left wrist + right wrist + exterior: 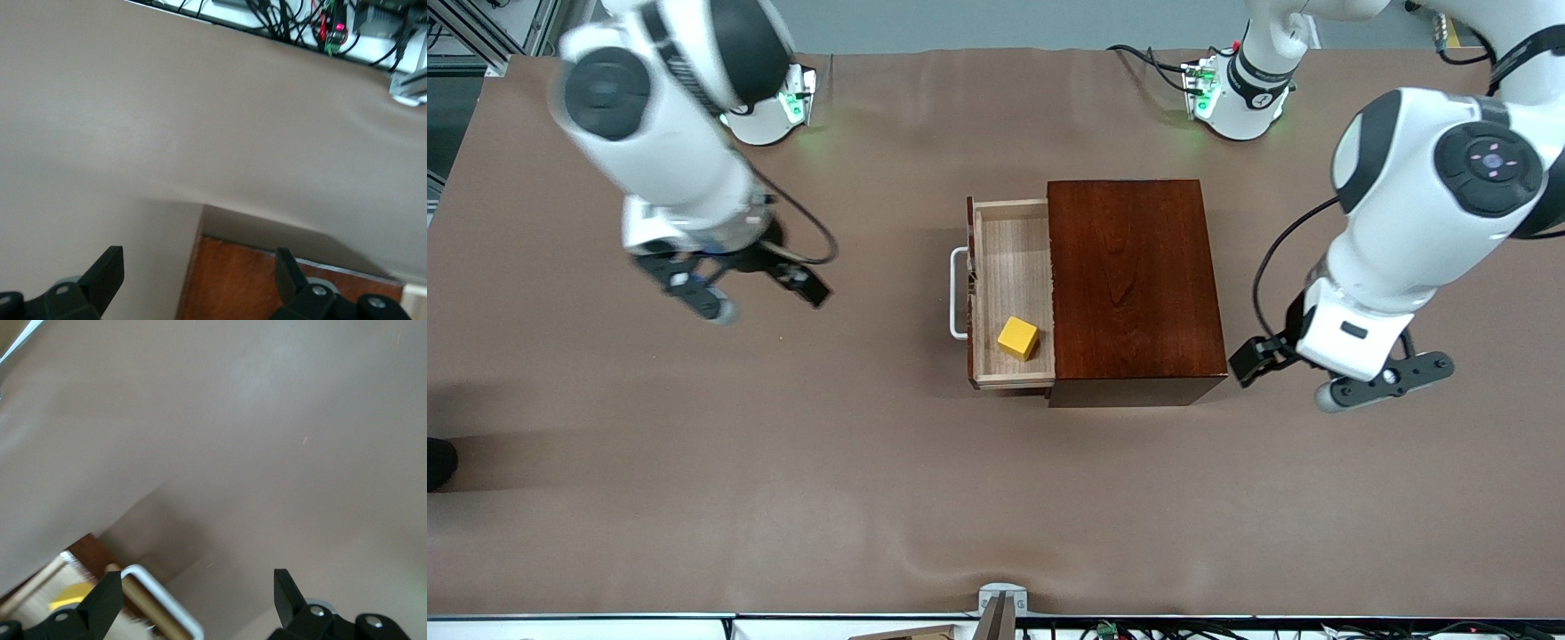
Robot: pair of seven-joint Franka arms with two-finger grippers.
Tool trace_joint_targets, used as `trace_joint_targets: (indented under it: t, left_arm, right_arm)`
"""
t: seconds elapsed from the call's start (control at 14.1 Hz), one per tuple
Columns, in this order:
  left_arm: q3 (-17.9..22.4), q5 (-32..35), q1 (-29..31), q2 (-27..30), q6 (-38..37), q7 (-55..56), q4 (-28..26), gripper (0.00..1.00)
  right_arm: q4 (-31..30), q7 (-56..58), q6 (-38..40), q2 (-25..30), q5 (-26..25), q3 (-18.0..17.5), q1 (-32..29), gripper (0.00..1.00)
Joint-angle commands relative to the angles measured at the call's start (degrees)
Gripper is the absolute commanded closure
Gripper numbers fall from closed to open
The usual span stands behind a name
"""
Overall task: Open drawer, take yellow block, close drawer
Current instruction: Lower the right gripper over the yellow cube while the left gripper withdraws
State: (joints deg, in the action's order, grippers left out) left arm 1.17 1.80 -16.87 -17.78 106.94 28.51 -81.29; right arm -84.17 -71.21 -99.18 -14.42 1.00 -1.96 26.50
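Drawer (1009,293) out, both grippers spread

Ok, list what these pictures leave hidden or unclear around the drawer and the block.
- Drawer: front view, its rear part is hidden inside the wooden box.
- Yellow block: right wrist view shows only a sliver; the gripper's left finger covers the rest.
- Right gripper: front view, motion-blurred.
- Left gripper: left wrist view, the bottom edge cuts off all but the jaw tips.

Two glossy white arms with rounded black joint caps. Round white bases lit green. Black cables looping from the wrists. Left gripper (1343,369) and right gripper (760,289): black bodies, black wedge-shaped fingers (107,270), small silver screws at the finger mounts.
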Motion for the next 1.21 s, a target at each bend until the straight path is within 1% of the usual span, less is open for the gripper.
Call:
trace_joint_targets:
  t: [0.0,0.07,0.21,0.43,0.64,0.78,1.0,1.14]
  left_arm:
    - [-0.5,-1.1,2.1,7.5,0.2,-7.2,-9.4,0.0]
    - [-0.5,-1.1,3.3,9.0,0.2,-9.7,-11.4,0.0]
    - [-0.5,-1.0,4.8,12.0,0.2,-14.2,-15.4,0.0]
    - [-0.5,-1.0,7.6,14.8,-1.7,-21.3,-18.2,0.0]
    - [-0.4,-1.0,11.6,17.4,-8.0,-29.4,-18.1,0.0]
    - [-0.4,-1.0,15.5,19.7,-10.0,-33.8,-17.9,0.0]
    - [-1.0,-1.0,15.1,19.3,-10.3,-32.4,-16.0,0.0]
    - [-3.6,-1.0,15.0,19.1,-10.3,-28.8,-14.4,0.0]
  right_arm:
    - [7.2,-17.9,1.0,-5.8,-0.5,0.6,4.7,0.0]
    - [8.3,-23.4,0.7,-7.1,-0.5,0.6,5.7,0.0]
    - [8.8,-29.1,-1.3,-8.8,-0.4,0.6,7.7,0.0]
    - [8.8,-30.1,-7.8,-11.5,-0.6,0.6,11.1,0.0]
    - [8.8,-29.9,-15.4,-15.0,-1.1,0.6,14.2,0.0]
    - [8.9,-29.7,-19.5,-17.2,-2.7,0.7,16.2,0.0]
    - [8.9,-29.0,-22.4,-19.4,-7.6,0.7,17.9,0.0]
    - [8.9,-28.5,-22.5,-20.2,-9.5,0.7,18.3,0.0]
